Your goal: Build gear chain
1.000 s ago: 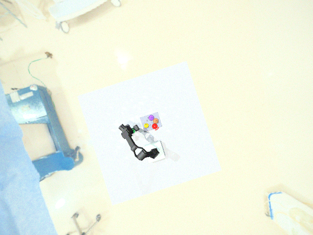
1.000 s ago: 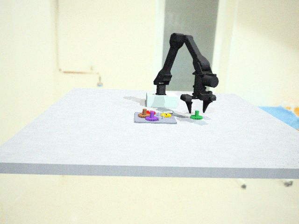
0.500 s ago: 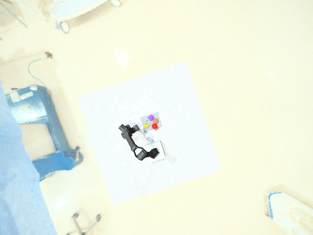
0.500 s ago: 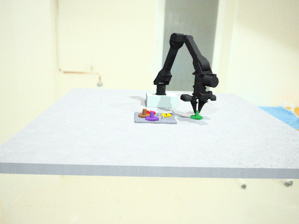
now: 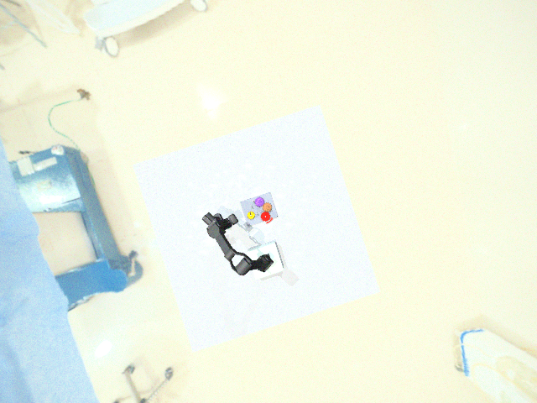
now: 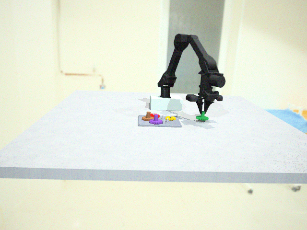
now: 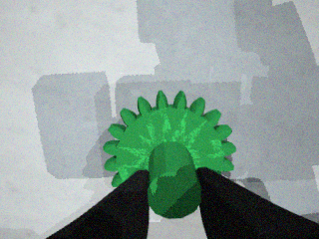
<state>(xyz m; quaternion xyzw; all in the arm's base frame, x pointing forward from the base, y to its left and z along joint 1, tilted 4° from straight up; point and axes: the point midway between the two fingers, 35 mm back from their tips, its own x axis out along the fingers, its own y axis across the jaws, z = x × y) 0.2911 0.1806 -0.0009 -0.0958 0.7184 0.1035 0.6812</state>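
My gripper (image 6: pixel 203 112) (image 7: pixel 171 178) is shut on the upright hub of the green gear (image 6: pixel 202 118) (image 7: pixel 166 126). The green gear is just above the table, with its shadow below it, to the right of the board in the exterior view; the arm hides it in the top view. On the grey board (image 5: pixel 245 207) (image 6: pixel 146 125) sit the red gear (image 5: pixel 265 214) (image 6: pixel 153 115), the brown gear (image 5: pixel 267 206) (image 6: pixel 148 118), the purple gear (image 5: pixel 259 201) (image 6: pixel 156 121) and the yellow gear (image 5: pixel 251 213) (image 6: pixel 170 118). Bare pegs (image 6: pixel 163 121) stand between purple and yellow.
The arm's pale base block (image 5: pixel 277 259) (image 6: pixel 164 103) stands behind the board in the exterior view. A red arrow (image 5: pixel 269 220) lies beside the red gear. The brown and purple gears have tall hubs that stick up from the board.
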